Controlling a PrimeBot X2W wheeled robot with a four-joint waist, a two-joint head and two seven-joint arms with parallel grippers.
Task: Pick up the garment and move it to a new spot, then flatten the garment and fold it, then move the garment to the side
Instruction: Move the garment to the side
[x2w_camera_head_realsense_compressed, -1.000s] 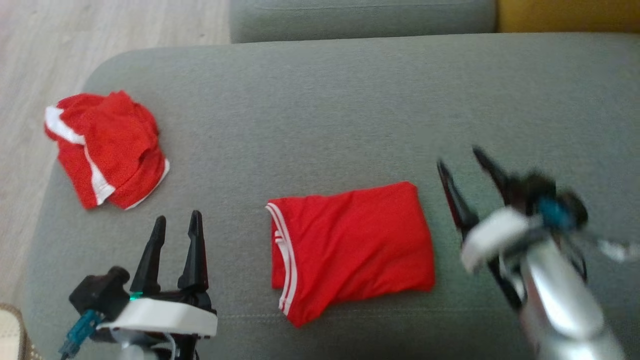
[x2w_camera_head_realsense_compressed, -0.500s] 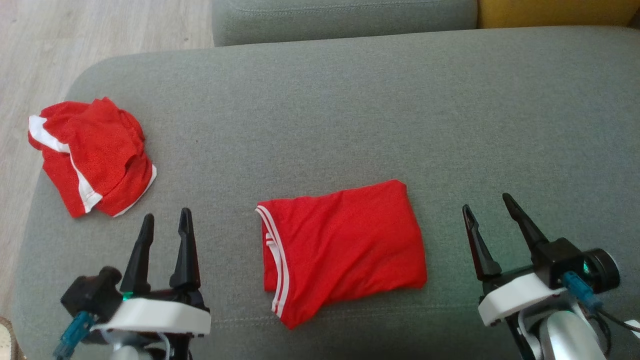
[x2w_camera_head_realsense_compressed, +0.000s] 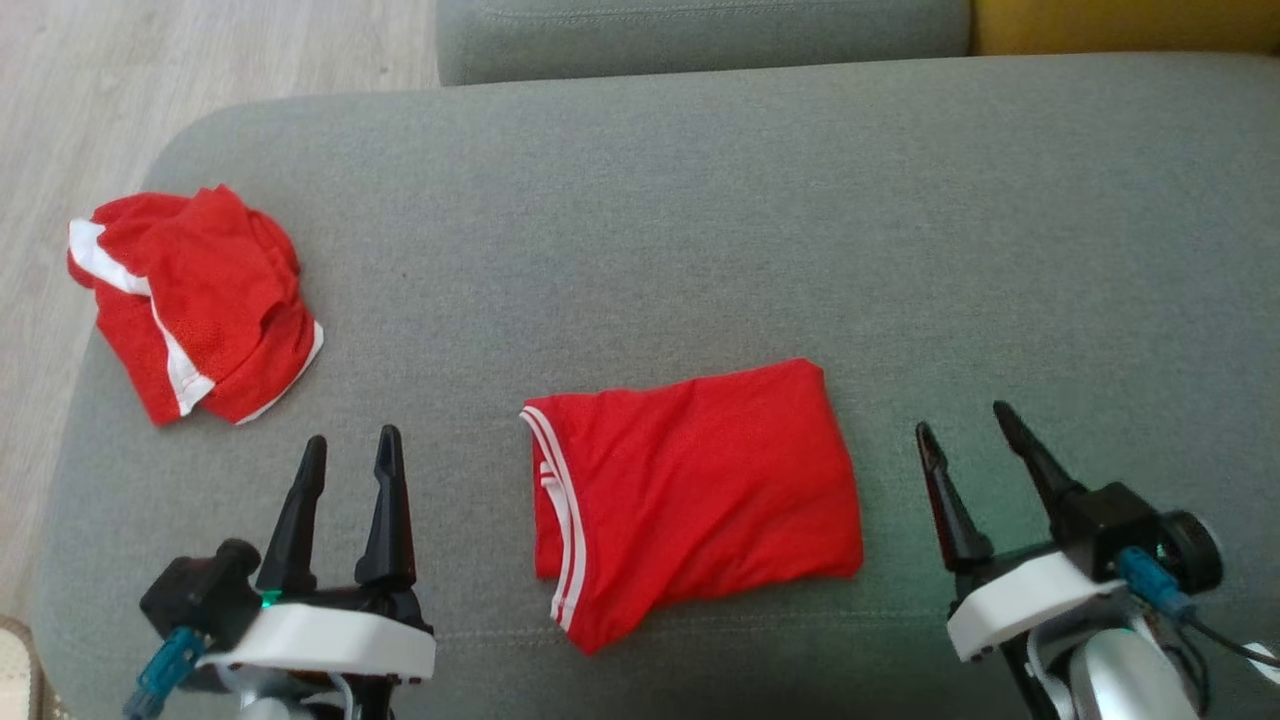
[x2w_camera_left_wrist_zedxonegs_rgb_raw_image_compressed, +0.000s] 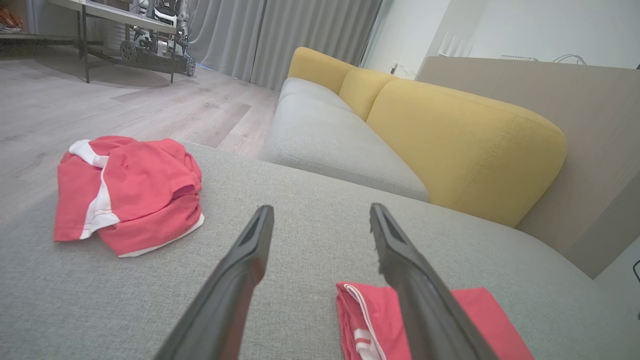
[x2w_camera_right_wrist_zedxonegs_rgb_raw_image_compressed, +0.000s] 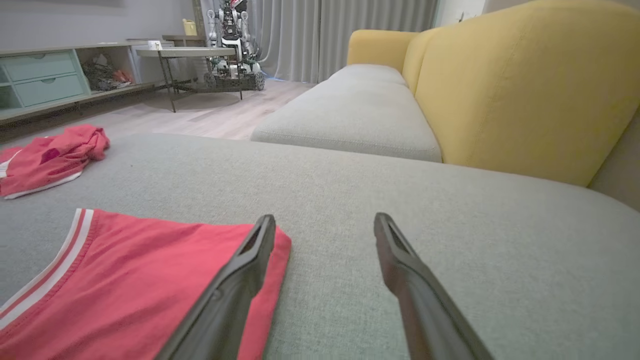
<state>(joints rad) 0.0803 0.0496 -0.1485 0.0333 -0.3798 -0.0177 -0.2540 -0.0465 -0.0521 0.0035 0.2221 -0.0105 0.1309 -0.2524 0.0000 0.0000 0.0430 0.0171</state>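
Grey sofa seat cushion (x2w_camera_head_realsense_compressed: 700, 200), wood floor off its left edge, yellow backrest (x2w_camera_right_wrist_zedxonegs_rgb_raw_image_compressed: 525, 90) behind. The folded garment (x2w_camera_head_realsense_compressed: 690, 490), red, lies flat near the cushion's front edge, about midway along it, white trim facing left. A crumpled garment (x2w_camera_head_realsense_compressed: 190, 300) sits at the left edge. My left gripper (x2w_camera_head_realsense_compressed: 352, 436) and right gripper (x2w_camera_head_realsense_compressed: 961, 418) flank the fold, fingers spread, holding nothing, clear of the cloth. I read this as the right gripper moving in toward the fold: folding done, the shift aside pending. A second ago the right arm was a blur, higher and close to the fold's right edge; now it is low in view but moving again. Left gripper unchanged. Head camera drifted slightly.
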